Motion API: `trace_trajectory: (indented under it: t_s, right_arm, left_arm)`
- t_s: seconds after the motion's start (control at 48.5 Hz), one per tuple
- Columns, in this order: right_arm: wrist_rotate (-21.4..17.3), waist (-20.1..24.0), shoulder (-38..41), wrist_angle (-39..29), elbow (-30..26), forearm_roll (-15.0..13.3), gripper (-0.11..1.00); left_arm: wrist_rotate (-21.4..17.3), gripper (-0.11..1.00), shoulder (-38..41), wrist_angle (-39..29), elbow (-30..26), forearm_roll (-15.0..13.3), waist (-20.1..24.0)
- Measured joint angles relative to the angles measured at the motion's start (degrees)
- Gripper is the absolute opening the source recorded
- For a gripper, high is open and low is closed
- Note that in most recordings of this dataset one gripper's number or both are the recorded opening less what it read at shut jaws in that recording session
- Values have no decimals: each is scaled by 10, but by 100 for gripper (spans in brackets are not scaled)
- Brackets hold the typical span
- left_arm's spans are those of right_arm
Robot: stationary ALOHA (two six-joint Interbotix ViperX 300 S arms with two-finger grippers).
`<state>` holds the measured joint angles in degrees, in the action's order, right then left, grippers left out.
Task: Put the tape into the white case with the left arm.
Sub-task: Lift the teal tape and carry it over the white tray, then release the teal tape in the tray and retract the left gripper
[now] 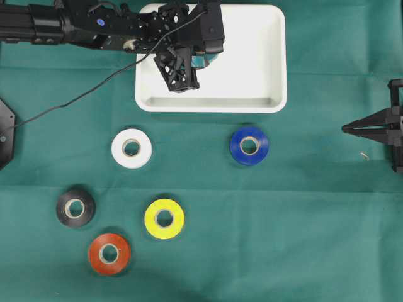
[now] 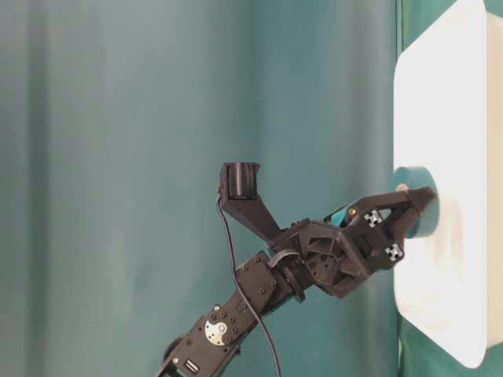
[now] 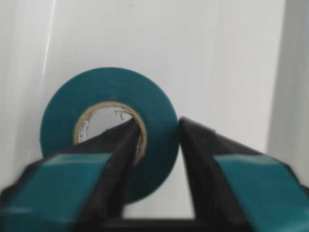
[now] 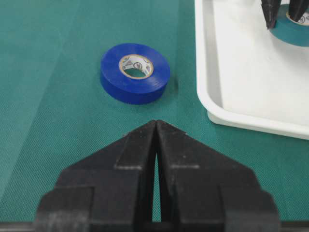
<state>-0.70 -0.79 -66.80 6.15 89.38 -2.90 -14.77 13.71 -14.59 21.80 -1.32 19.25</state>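
A: Teal tape (image 3: 108, 130) down flat on floor of white case (image 1: 264, 63), near the middle in overhead view. Mostly hidden there under left gripper (image 1: 184, 85).

B: Jaws?

A: Parted. One finger through core hole, other outside the roll's wall, a gap visible between outer finger and tape in wrist view. Straddling, not clamping. Looks like release in progress.

B: So placement done?

A: Judged nearly so. Tape inside rim, resting on case floor. Left: clearing fingers from roll, pulling arm away.

B: Right side?

A: Right gripper (image 4: 157, 159) parked at 3 o'clock edge of table (image 1: 283, 220), jaws closed on nothing. Blue tape (image 4: 135, 72) just ahead of it, outside case.

B: Others?

A: White tape (image 1: 131, 148), black tape (image 1: 75, 207), yellow tape (image 1: 164, 218), red tape (image 1: 109, 253) on cloth, 6 to 8 o'clock of case, untouched.
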Motion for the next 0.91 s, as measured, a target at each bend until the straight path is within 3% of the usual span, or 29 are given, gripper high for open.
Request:
trace_trajectory:
  t_s: [0.144,0.206,0.599,0.908]
  right_arm:
    - [0,0,-1,0,0,0,-9]
    - [0,0,0,0,0,0,-9]
    - [0,0,-1,0,1,0,-9]
    - [0,0,0,0,0,0,-9]
  left_arm:
    - [-2,90,0,1,0,0,0]
    - [-5,98,0,3,0,0,1]
    - [-8,99,-7,5,6,0,0]
    - [-4,99,-107,4,76,0,-15]
